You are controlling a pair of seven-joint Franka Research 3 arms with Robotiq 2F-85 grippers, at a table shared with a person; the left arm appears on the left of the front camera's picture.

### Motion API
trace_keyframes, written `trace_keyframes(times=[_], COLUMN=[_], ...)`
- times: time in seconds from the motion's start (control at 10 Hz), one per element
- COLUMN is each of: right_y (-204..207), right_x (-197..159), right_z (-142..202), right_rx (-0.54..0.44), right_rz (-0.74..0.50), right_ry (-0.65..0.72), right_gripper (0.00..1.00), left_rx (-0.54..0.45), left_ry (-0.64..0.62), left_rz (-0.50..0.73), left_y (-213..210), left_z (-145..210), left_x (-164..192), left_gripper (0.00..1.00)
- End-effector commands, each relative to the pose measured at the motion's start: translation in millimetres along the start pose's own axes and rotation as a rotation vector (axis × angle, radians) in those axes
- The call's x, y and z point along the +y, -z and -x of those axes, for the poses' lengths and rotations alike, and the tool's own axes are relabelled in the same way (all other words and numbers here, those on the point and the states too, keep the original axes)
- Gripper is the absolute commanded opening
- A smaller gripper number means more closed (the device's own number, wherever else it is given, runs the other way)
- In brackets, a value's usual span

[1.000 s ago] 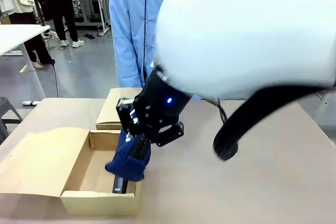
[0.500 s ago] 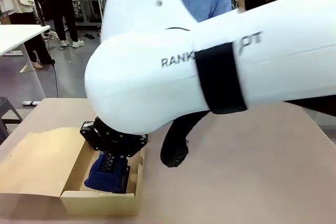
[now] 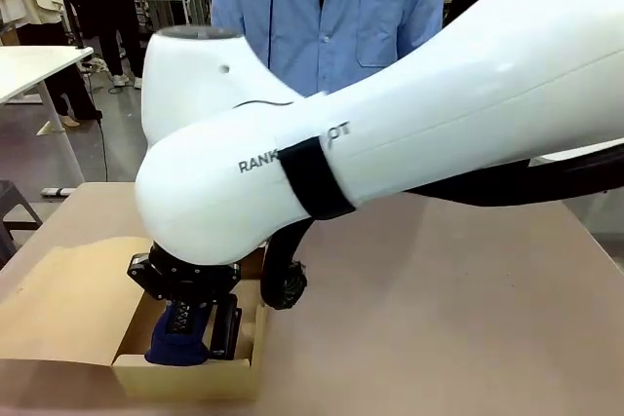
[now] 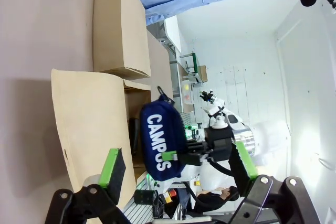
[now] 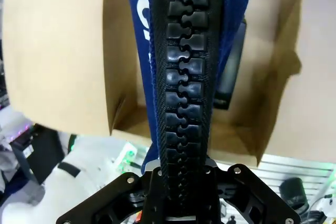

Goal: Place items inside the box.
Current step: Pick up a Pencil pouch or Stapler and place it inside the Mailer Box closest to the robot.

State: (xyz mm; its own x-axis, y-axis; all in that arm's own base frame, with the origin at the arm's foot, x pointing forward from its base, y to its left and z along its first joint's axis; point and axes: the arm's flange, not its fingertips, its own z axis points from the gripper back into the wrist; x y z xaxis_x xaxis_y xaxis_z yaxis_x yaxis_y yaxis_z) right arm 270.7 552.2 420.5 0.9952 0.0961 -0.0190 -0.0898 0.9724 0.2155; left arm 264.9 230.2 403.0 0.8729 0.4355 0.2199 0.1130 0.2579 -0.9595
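Front view. STUDENT: Where is the pouch (image 3: 174, 346)?
TUTOR: Over the open box (image 3: 185, 379) at the near left of the table (image 3: 468, 319). Its lower end is about level with the box's rim, with a black item (image 3: 227, 323) just to its right; it does not touch the box's floor
STUDENT: What holds it?
TUTOR: The right gripper (image 3: 182, 319), at the end of the white arm (image 3: 409, 133) that crosses from the picture's right. It points down into the box, jaws clamped on the pouch's upper end
STUDENT: And the right wrist view?
TUTOR: It looks straight down the pouch. The black zip (image 5: 184, 77) runs up the middle from between the closed fingers, with navy cloth on either side and the box's walls around it. The black item lies just to the right
STUDENT: The left wrist view?
TUTOR: It is rolled sideways. The left gripper (image 4: 178, 162) stands off from the box, its green pads (image 4: 112, 162) wide apart. Beyond them hangs the pouch, lettered "CAMPUS" in white, in the right gripper's grip. The box's flap (image 4: 89, 124) lies open on the table, and a closed second box (image 4: 118, 30) sits just beyond it
STUDENT: Who else appears?
TUTOR: A person (image 3: 331, 17) in a blue shirt stands at the table's far side, behind the arm
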Motion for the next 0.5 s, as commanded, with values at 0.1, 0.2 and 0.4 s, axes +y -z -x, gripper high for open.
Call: trace_keyframes(times=[0.1, 0.2, 0.4], right_y=[21.6, 27.5, 35.2], right_x=[10.2, 5.7, 0.5], right_z=[-17.4, -22.0, -26.9], right_rx=[0.02, 0.02, 0.039], right_rz=[-0.045, -0.044, -0.042], right_ry=[0.022, 0.029, 0.044], right_gripper=[0.07, 0.07, 0.07], left_rx=[-0.001, -0.001, -0.001], left_ry=[0.015, 0.015, 0.015], left_rz=[0.014, 0.014, 0.014], left_y=[-0.3, -0.3, -0.3], left_z=[1.6, 1.6, 1.6], left_x=[-0.7, -0.7, -0.7], left_gripper=[1.0, 1.0, 1.0])
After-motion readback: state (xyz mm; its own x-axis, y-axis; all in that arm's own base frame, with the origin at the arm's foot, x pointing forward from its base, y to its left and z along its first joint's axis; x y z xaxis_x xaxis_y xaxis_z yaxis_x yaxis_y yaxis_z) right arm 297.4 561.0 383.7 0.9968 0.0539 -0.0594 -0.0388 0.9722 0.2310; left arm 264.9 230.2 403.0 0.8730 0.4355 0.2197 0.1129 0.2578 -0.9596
